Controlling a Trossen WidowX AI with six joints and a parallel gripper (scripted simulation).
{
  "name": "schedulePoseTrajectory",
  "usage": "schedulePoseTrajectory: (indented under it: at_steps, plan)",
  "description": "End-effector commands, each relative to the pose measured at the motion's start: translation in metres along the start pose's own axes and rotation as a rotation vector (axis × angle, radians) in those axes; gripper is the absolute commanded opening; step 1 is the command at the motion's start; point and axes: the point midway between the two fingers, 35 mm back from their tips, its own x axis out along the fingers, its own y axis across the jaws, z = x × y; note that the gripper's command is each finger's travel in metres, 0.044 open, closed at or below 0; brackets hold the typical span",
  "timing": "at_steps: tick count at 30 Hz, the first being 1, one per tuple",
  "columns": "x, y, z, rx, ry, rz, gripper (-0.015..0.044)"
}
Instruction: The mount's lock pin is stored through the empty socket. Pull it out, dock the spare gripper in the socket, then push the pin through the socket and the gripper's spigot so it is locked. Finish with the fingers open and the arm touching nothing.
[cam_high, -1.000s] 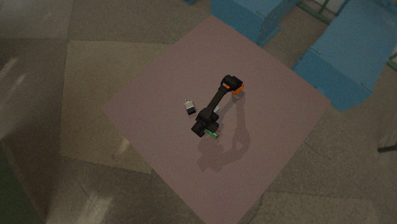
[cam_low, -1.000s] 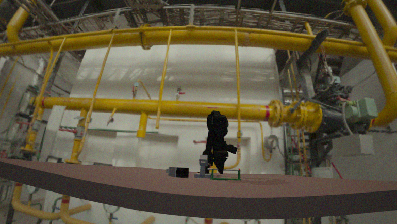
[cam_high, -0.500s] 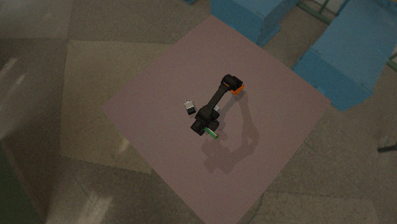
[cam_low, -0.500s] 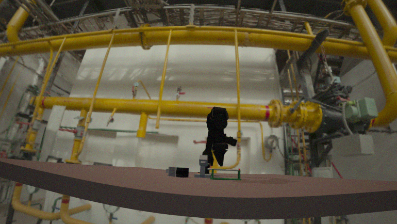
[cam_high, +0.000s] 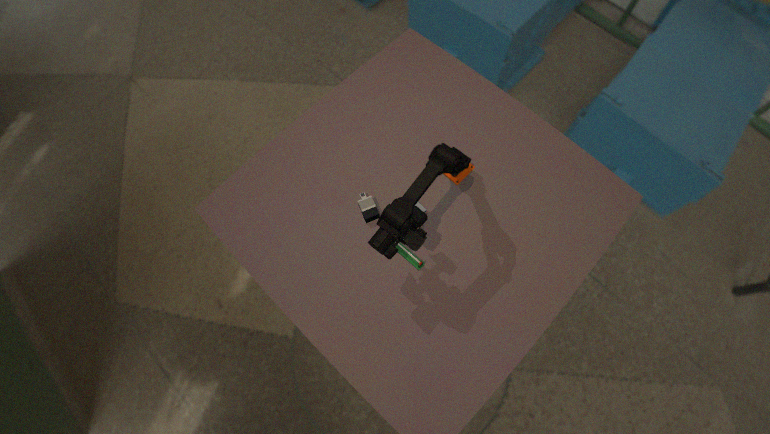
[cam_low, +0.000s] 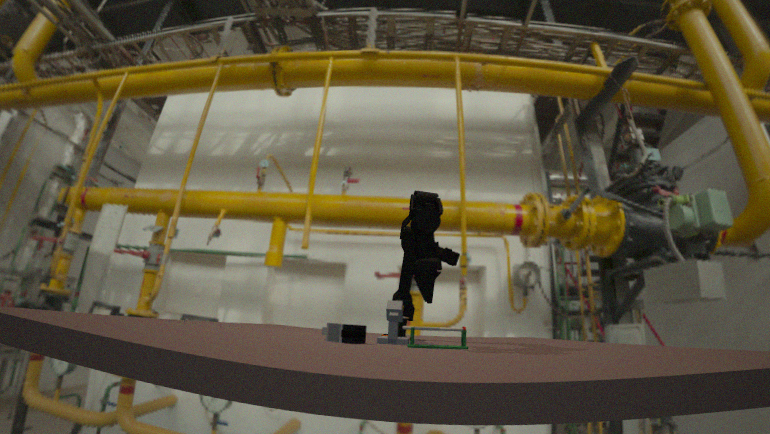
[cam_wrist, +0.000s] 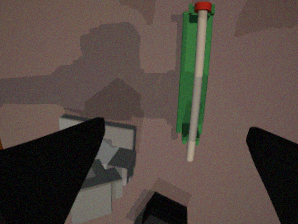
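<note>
The gripper's fingers stand wide apart, holding nothing; any lettering on the mount (cam_wrist: 95, 200) is seemingly too blurred to read.

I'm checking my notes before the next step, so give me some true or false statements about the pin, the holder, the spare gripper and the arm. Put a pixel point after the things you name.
1. The pin (cam_high: 409, 254) (cam_low: 436, 328) (cam_wrist: 197, 82) lies along the green holder (cam_high: 412, 258) (cam_low: 437, 347) (cam_wrist: 188, 75). True.
2. The pin's head is blue. False: it is red.
3. The arm's gripper (cam_wrist: 176, 129) is closed on the pin. False: its fingers are open with nothing between them.
4. The spare gripper (cam_high: 368, 207) (cam_low: 345, 333) (cam_wrist: 176, 129) is docked in the mount (cam_low: 394, 323) (cam_wrist: 97, 165). False: it lies on the table (cam_high: 323, 161) (cam_low: 215, 350) (cam_wrist: 245, 90), apart from the mount.
5. The pin's plain end sticks out past the holder's end. True.
</note>
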Motion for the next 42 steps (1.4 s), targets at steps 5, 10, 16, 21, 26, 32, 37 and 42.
schedulePoseTrajectory:
  at_steps: [5, 10, 16, 21, 26, 32, 37, 42]
  plan:
    - [-0.020, 0.002, 0.002, 0.005, -0.006, -0.042, 0.0440]
    - [-0.060, 0.010, 0.006, 0.015, -0.020, -0.129, 0.0440]
    - [-0.050, 0.001, -0.044, 0.109, 0.018, -0.121, 0.0440]
    - [-0.046, 0.006, -0.145, 0.311, 0.080, -0.130, 0.0440]
    - [-0.043, 0.019, -0.195, 0.412, 0.108, -0.127, 0.0440]
    - [-0.041, 0.018, -0.195, 0.412, 0.108, -0.127, 0.0440]
    - [-0.022, 0.014, -0.197, 0.412, 0.108, -0.128, 0.0440]
    - [0.003, 0.011, -0.199, 0.412, 0.108, -0.128, 0.0440]
